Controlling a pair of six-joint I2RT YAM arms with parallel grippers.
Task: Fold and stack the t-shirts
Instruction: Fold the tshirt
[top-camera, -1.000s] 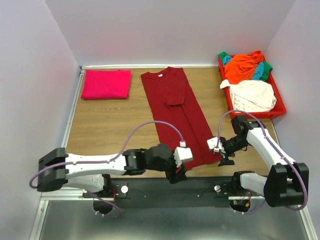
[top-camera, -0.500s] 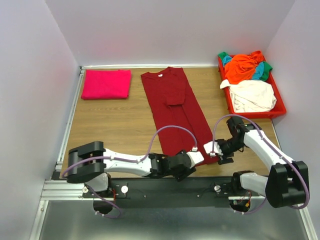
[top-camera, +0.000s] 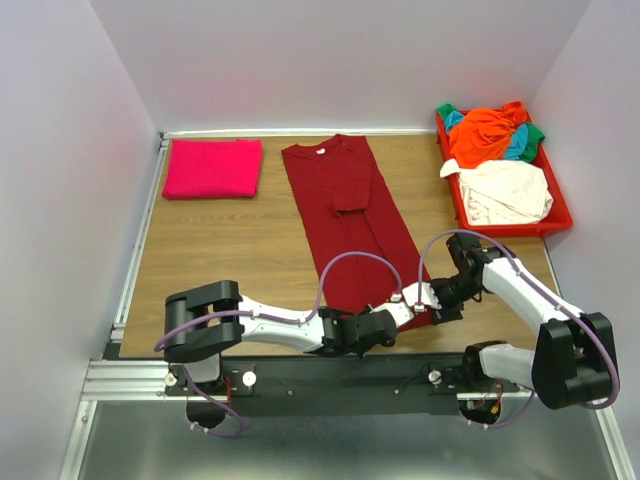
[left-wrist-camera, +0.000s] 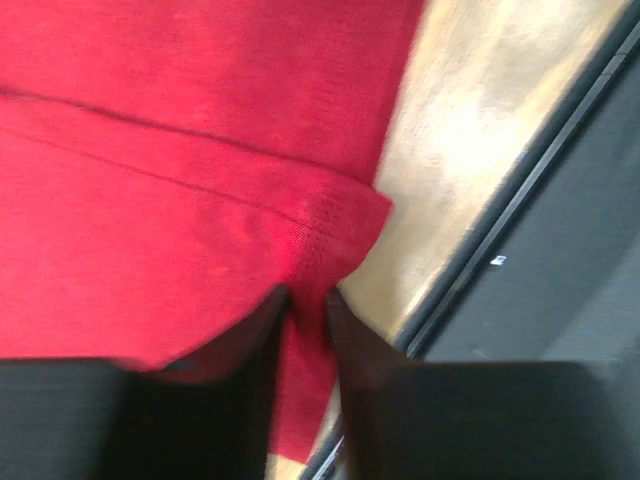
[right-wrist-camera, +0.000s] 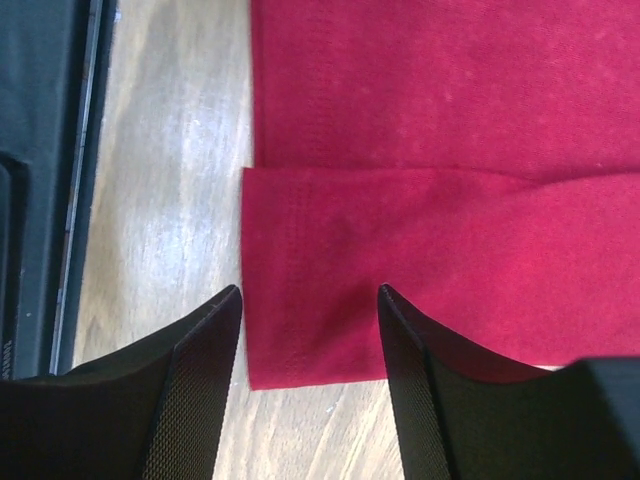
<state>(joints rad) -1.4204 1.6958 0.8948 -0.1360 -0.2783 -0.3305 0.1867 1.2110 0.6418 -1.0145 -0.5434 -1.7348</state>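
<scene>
No readable text, brand, number or sign in any view.
Small pale neck tag (top-camera: 322, 149) at collar of dark red cloth t-shirt (top-camera: 345, 215): too small to read.
Tiny white mark (left-wrist-camera: 497, 260) on black metal rail (left-wrist-camera: 560, 300) at table edge: blurred, illegible.
</scene>
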